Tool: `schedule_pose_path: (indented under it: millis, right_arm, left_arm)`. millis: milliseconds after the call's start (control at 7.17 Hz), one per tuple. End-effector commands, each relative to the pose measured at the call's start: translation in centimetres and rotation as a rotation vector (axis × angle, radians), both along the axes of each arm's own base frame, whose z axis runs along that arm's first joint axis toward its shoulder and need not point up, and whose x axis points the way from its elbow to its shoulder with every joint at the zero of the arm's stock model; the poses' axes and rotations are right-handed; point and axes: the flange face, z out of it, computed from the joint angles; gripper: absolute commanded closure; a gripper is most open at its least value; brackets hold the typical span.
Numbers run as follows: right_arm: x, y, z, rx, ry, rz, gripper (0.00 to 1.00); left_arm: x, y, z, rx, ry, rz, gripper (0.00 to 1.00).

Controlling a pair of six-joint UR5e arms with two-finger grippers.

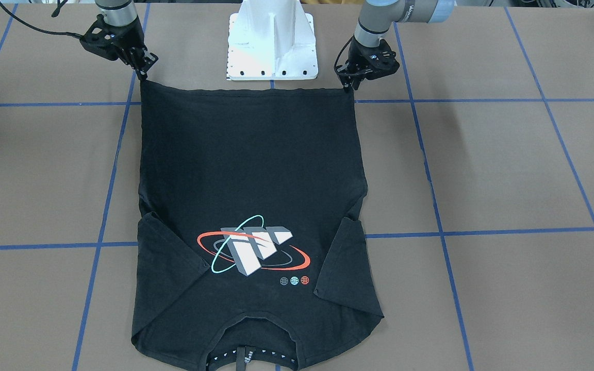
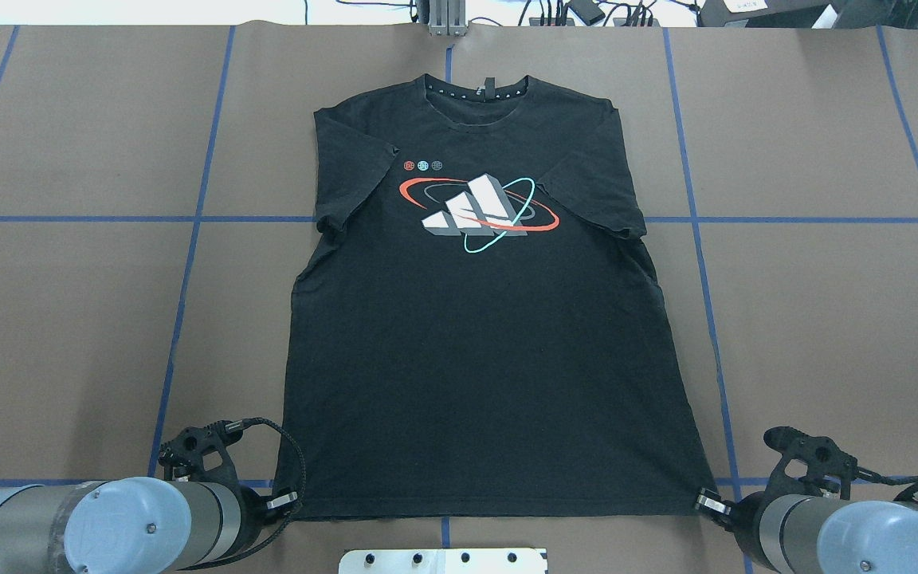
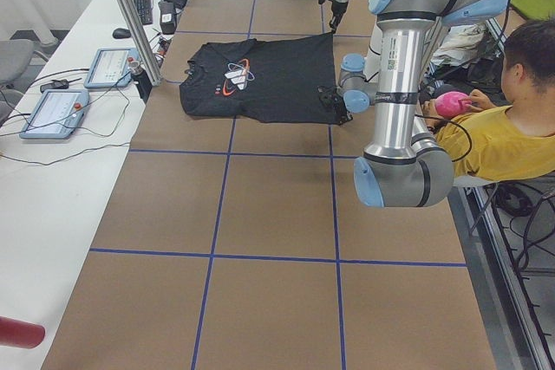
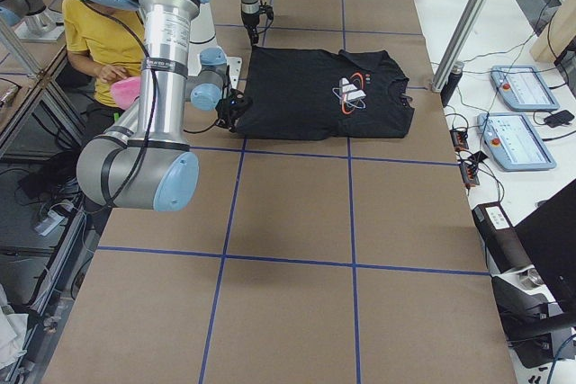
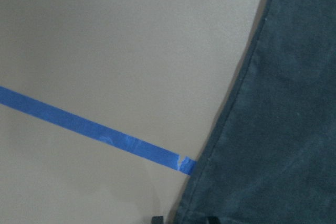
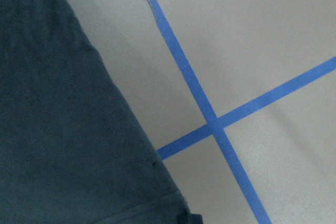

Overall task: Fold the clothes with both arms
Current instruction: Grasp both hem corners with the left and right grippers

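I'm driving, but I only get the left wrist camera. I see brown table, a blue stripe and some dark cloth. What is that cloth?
Observer: It's a black T-shirt, lying flat with its colourful print facing up.
Operator: Where's my pincer on it?
Observer: The left pincer is at a corner of the bottom hem, on the robot's side.
Operator: And the other arm?
Observer: The right pincer is at the hem's opposite corner. It has pinched the cloth; the left one is still closing on it.
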Motion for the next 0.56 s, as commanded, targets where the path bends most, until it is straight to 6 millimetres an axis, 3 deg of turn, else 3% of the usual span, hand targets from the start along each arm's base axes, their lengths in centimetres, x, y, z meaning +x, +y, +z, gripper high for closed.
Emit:
schedule_pose_path:
  millis: [0,279,419]
  right_arm:
    - [0.0,0.0,0.0,0.0,0.0,0.0,1.0]
    - [0.1,0.0,0.1,0.0,0.001,0.0,1.0]
    - [0.1,0.0,-0.1,0.0,-0.002,0.0,1.0]
  left_arm:
    - [0.0,0.0,0.0,-0.001,-0.001,0.001,1.0]
    - [-0.5,0.0,-0.6,-0.001,0.011,0.0,1.0]
    - [-2.2,0.0,-1.8,0.0,0.039,-0.001,1.0]
